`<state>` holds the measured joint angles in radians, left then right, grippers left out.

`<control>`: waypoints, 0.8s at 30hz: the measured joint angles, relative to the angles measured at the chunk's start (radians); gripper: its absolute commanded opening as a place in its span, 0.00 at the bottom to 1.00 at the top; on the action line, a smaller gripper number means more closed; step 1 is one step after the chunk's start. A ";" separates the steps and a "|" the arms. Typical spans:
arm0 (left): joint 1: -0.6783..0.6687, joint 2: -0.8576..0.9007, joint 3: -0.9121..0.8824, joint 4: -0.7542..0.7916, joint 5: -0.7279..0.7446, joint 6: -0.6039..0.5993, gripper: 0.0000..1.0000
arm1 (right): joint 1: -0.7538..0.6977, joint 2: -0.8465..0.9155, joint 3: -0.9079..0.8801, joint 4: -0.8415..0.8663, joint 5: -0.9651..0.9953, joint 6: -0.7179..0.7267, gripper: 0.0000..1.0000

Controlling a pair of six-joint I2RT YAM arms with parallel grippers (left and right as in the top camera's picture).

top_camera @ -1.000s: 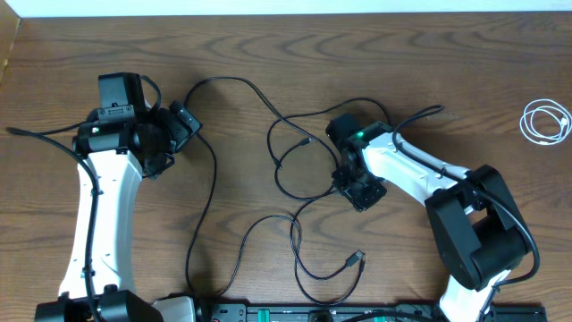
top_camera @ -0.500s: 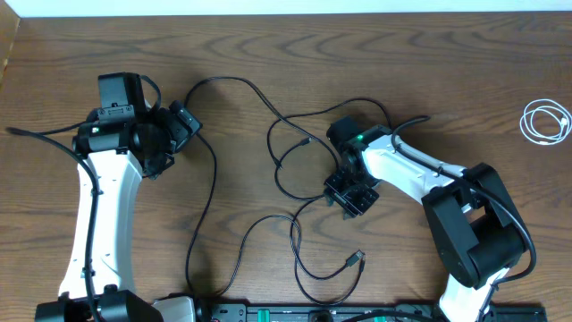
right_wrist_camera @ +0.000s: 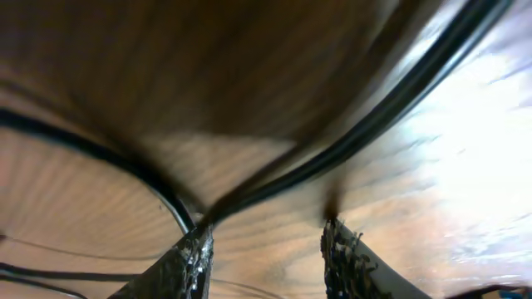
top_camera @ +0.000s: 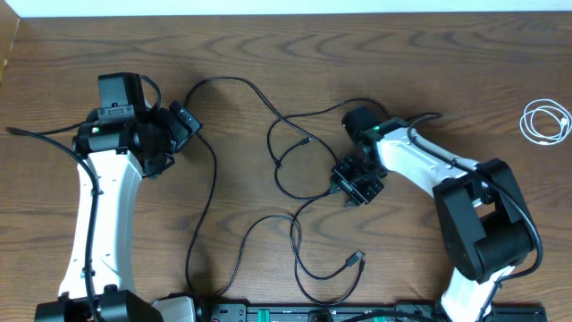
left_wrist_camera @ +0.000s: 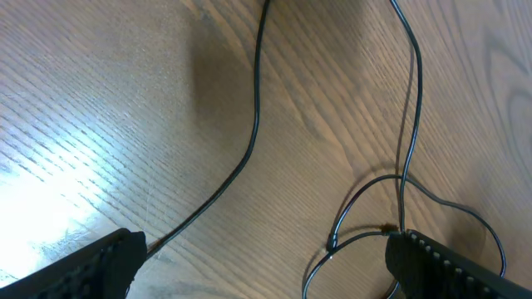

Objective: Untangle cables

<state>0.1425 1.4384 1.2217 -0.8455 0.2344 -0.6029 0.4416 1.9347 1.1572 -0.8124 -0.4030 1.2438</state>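
Nearest the arm bases, at the 6 o'clock edge of the overhead view, a black rail is cut off by the frame and one black cord runs over it in sight. Just above it a small plug end (top_camera: 358,258) lies free on the wooden table (top_camera: 447,54).

Further in, towards 3 o'clock of the table's middle, the right gripper (top_camera: 356,186) sits low over the black cords (top_camera: 214,174), where a loop bends round beneath it. Its body covers that crossing from above. In the right wrist view its fingertips (right_wrist_camera: 193,257) stand somewhat apart with wood showing between them, and thick blurred cords sweep in to the inner edge of the 9 o'clock fingertip. The blur leaves it unclear whether anything is pinched, so I cannot tell if that gripper is grasping a cord or merely touching one.

At 9 o'clock the left gripper (top_camera: 183,123) is released, jaws wide. Its wrist view shows only the two finger ends at the bottom corners; one cord passes close by the 7 o'clock finger (left_wrist_camera: 100,266), with contact uncertain. Loops cross near the 5 o'clock one.

Farthest out, at 2 o'clock, the white cord (top_camera: 547,122) lies coiled, well apart from the tangle
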 measured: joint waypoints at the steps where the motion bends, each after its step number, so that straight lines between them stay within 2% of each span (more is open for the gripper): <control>1: 0.000 0.000 0.000 0.000 0.000 0.000 0.98 | -0.007 0.000 0.000 0.000 0.003 0.000 0.38; 7: 0.000 0.000 0.000 0.000 0.000 0.000 0.98 | -0.014 0.000 0.000 -0.015 0.024 -0.003 0.26; 24: 0.000 0.000 0.000 0.000 0.000 0.000 0.98 | 0.059 -0.017 0.015 -0.045 0.283 0.120 0.24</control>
<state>0.1425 1.4384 1.2217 -0.8455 0.2344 -0.6029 0.5007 1.9175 1.1725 -0.8574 -0.1200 1.3636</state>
